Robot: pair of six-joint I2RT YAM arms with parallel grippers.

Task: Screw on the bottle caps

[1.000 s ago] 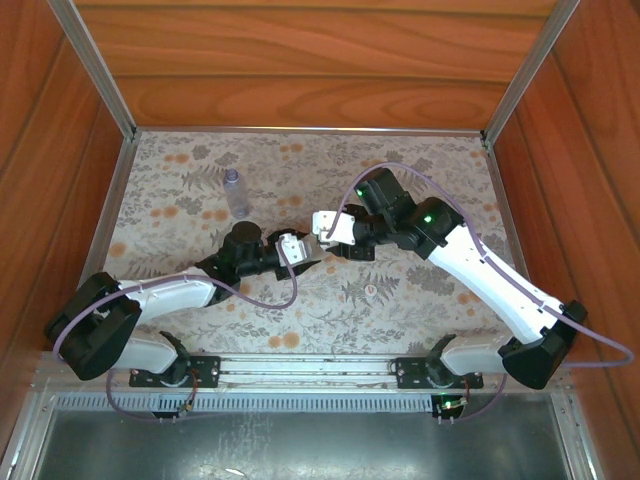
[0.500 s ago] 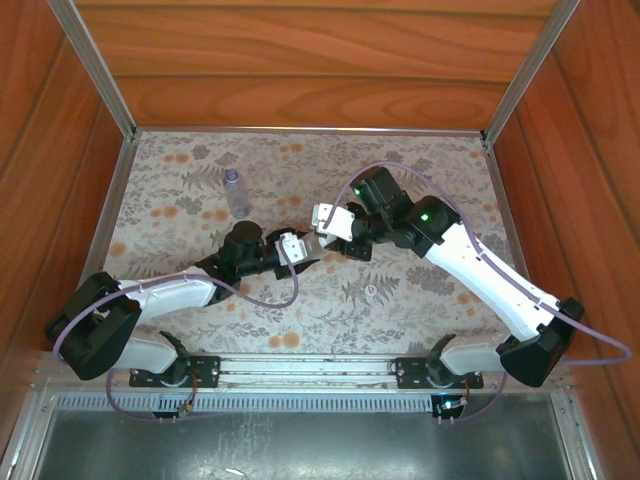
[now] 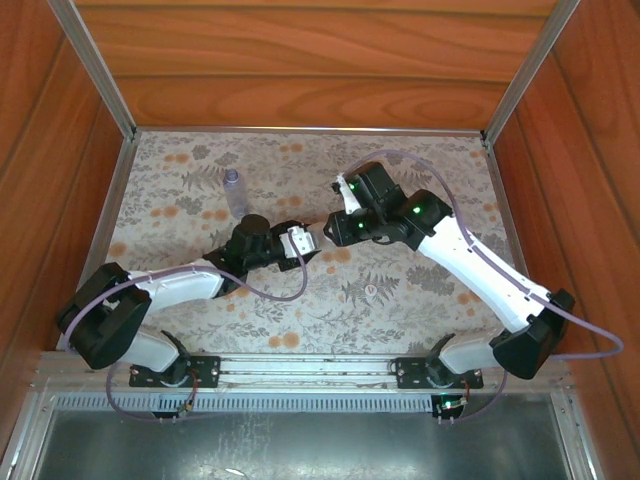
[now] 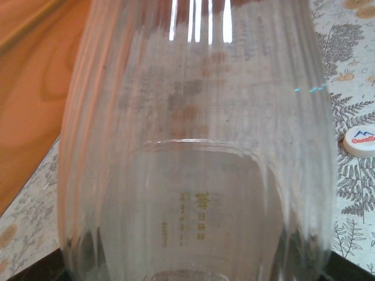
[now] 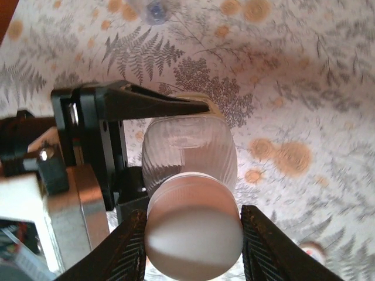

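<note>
Near the middle of the worktop (image 3: 420, 170), the two arms meet over one bottle. The left hand (image 3: 300, 241) is clenched on the body of the clear bottle (image 5: 190, 152). In the right wrist view one of its dark fingers lies along the ribbed wall, and in the left wrist view the bottle stands close before the lens. This hold serves as a vice: it lifts the bottle off the cloth, turns its mouth toward the other arm, and resists twisting.

The right hand (image 5: 193, 249) grasps the white cap (image 5: 193, 228), with one finger pressed to each side of its rim. The cap sits on the bottle's mouth, in line with the neck, so a turn of the wrist should drive the thread. How far the thread has engaged cannot be told, since the cap hides the neck. By this judgement the step in hand is tightening the first cap.

The lilac bottle (image 3: 234, 192) stands upright on the cloth beyond the left arm, well apart from both hands. Its mouth cannot be made out clearly. The second cap (image 4: 359, 140) lies flat on the cloth, printed face up, near the clear bottle but apart from it. It is probably left there for the lilac bottle.

A tilted cap could cross the thread, so the two axes must agree.
</note>
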